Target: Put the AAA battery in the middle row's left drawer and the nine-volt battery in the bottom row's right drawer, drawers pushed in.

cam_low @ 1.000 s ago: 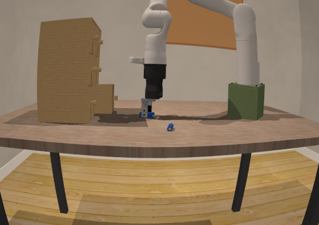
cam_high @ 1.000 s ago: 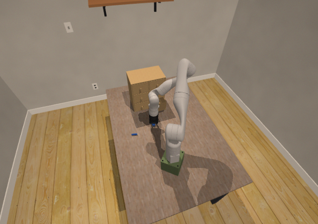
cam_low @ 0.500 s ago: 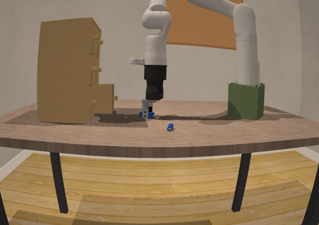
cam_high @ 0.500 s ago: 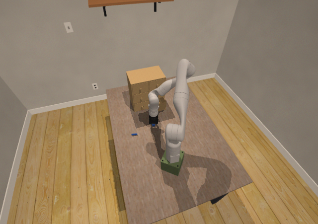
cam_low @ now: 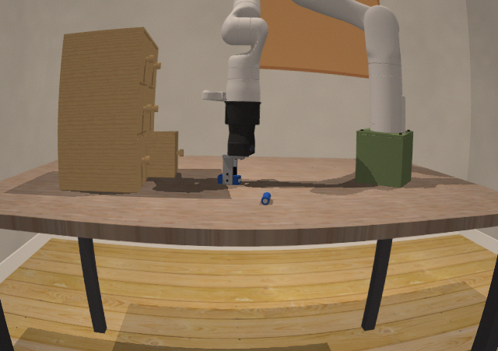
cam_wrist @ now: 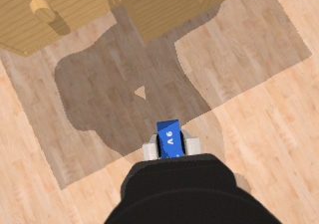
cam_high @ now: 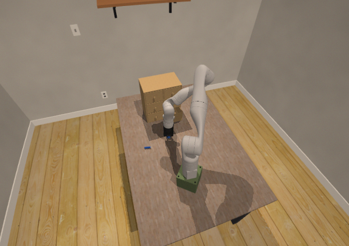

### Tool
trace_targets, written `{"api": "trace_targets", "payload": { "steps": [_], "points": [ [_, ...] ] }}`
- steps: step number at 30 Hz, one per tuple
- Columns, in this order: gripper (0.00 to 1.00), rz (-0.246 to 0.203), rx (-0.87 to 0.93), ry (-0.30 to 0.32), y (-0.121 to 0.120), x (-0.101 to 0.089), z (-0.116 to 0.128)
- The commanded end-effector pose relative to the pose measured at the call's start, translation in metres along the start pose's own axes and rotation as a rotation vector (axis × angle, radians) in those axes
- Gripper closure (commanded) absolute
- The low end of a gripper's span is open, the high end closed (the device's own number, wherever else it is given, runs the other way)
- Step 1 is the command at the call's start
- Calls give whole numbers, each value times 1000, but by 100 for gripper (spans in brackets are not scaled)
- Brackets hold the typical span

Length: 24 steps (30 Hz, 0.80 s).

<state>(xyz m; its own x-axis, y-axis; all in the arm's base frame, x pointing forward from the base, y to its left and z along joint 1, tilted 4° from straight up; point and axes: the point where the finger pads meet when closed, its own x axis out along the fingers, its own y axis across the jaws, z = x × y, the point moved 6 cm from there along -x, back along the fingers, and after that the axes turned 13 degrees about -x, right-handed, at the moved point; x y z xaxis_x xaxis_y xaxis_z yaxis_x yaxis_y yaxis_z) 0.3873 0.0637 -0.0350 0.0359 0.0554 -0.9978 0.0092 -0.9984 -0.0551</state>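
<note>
The blue nine-volt battery (cam_wrist: 168, 139) lies on the table in front of the chest, marked "9 V". My gripper (cam_wrist: 169, 139) points straight down over it, and its fingers press against both sides of the battery; it also shows in the side view (cam_low: 229, 177) and from above (cam_high: 168, 137). The battery rests at table level. The small blue AAA battery (cam_low: 265, 198) (cam_high: 146, 147) lies loose on the table nearer the edge, apart from the gripper. The wooden chest (cam_low: 104, 110) stands upright. Its bottom right drawer (cam_low: 163, 154) is pulled out part way; the other drawers look pushed in.
The arm's green base (cam_low: 384, 156) stands on the table well away from the chest. The open drawer's front (cam_wrist: 164, 5) and a knob of the neighbouring drawer (cam_wrist: 47, 12) lie just ahead of the gripper. A wall shelf (cam_high: 143, 0) hangs high above.
</note>
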Motion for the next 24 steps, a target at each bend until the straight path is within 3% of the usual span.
{"api": "trace_targets", "payload": {
  "steps": [1, 24],
  "points": [
    [49, 0, 0, 1, 0, -1, 0],
    [49, 0, 0, 1, 0, -5, 0]
  ]
}}
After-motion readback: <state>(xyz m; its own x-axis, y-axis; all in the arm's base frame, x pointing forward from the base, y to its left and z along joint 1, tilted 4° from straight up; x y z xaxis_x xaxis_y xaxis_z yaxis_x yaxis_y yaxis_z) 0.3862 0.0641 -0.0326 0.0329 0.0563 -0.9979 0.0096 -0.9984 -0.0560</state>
